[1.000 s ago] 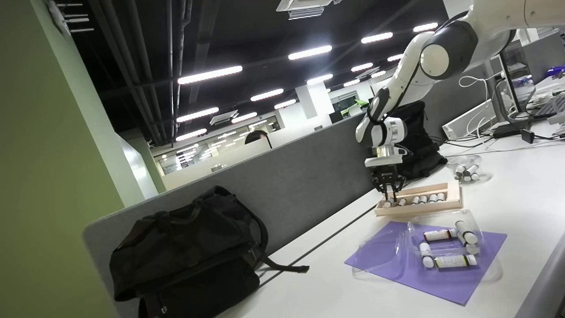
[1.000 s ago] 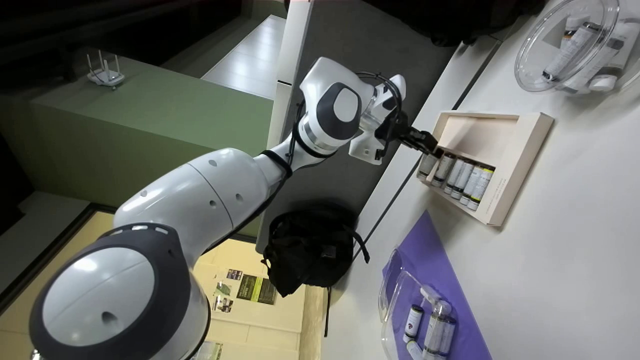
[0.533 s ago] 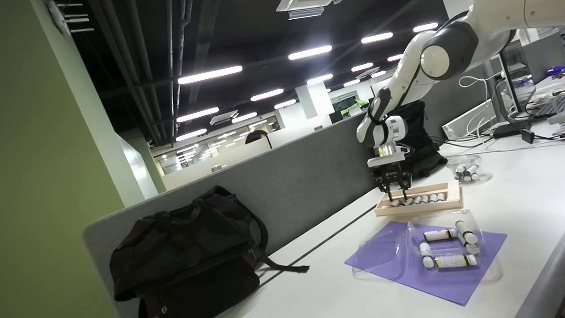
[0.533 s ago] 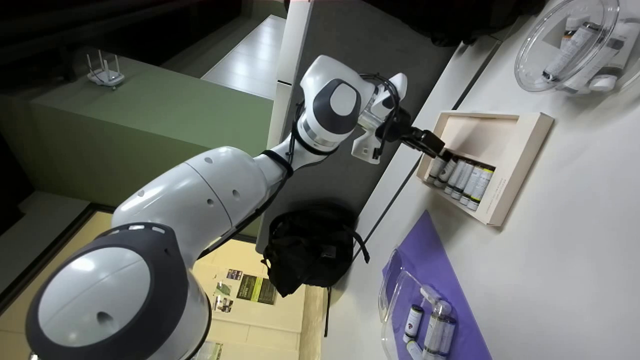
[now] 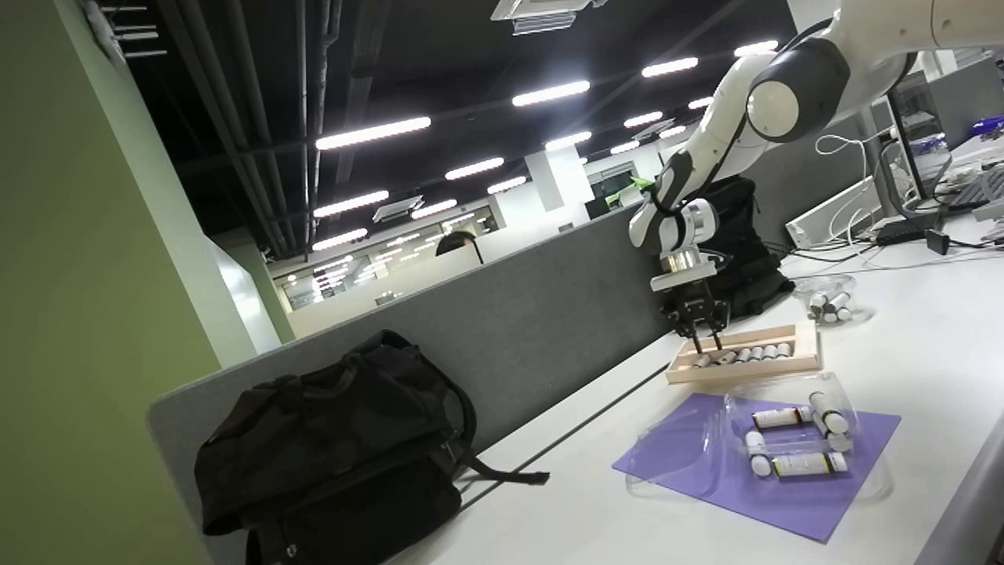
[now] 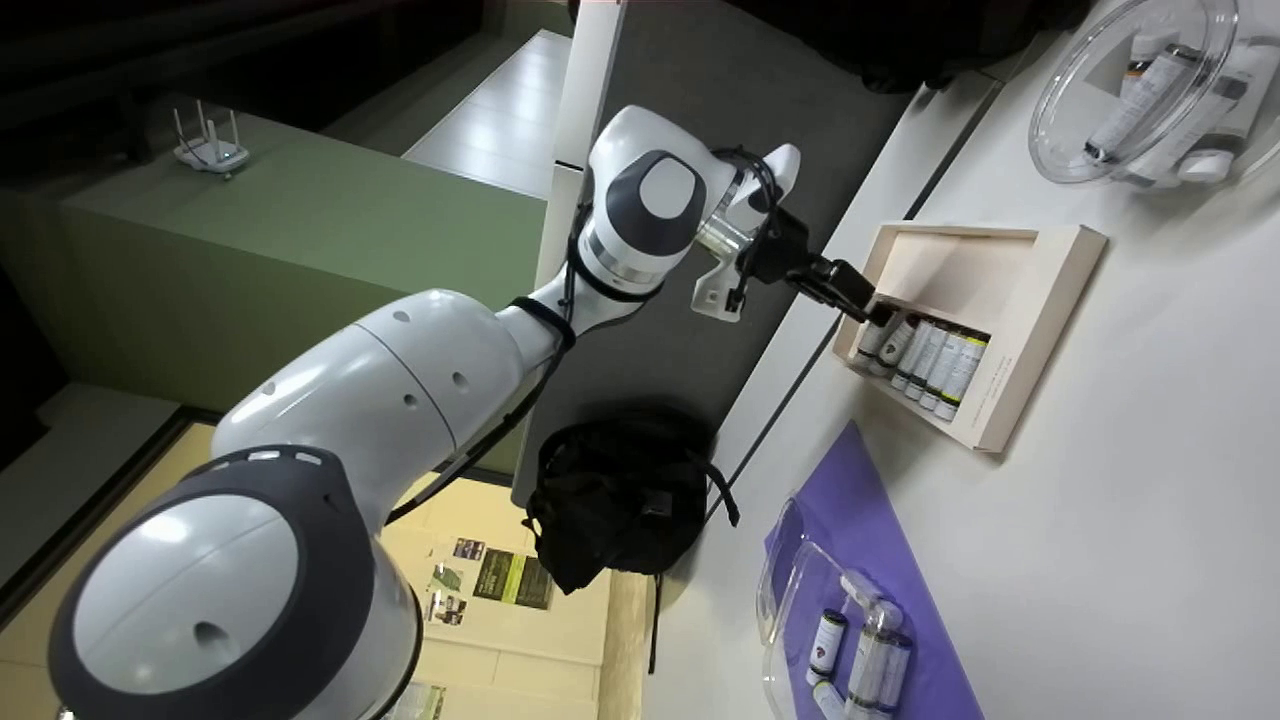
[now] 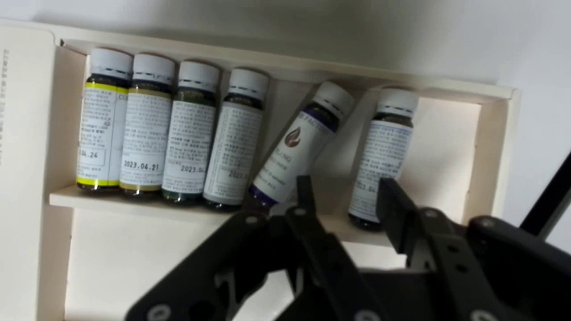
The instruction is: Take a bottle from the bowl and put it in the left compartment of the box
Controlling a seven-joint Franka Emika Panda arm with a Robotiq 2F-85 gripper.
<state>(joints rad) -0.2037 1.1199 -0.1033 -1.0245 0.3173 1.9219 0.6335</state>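
The light tan box (image 5: 753,373) lies on the table in both exterior views (image 6: 1035,335) and fills the wrist view (image 7: 26,133). Its long narrow compartment holds a row of dark bottles (image 7: 188,138) with white caps. In the wrist view, a purple-banded bottle (image 7: 294,151) leans at a slant, and a separate bottle (image 7: 383,151) lies near the right end. My gripper (image 5: 707,349) is open just over these last two, with nothing between its fingers (image 7: 348,182). A clear bowl (image 5: 825,277) with several bottles stands behind the box; it also shows in an exterior view (image 6: 1046,105).
A purple mat (image 5: 784,510) bears a clear container (image 5: 784,383) with several bottles and a clear lid (image 5: 671,451). A grey partition (image 5: 549,329) runs along the table's edge beside the box. Black backpacks (image 5: 337,447) stand along the partition.
The gripper's fingers have spread apart. The gripper has shifted right and then slightly back and up. The two bottles at that end have moved a little toward the row.
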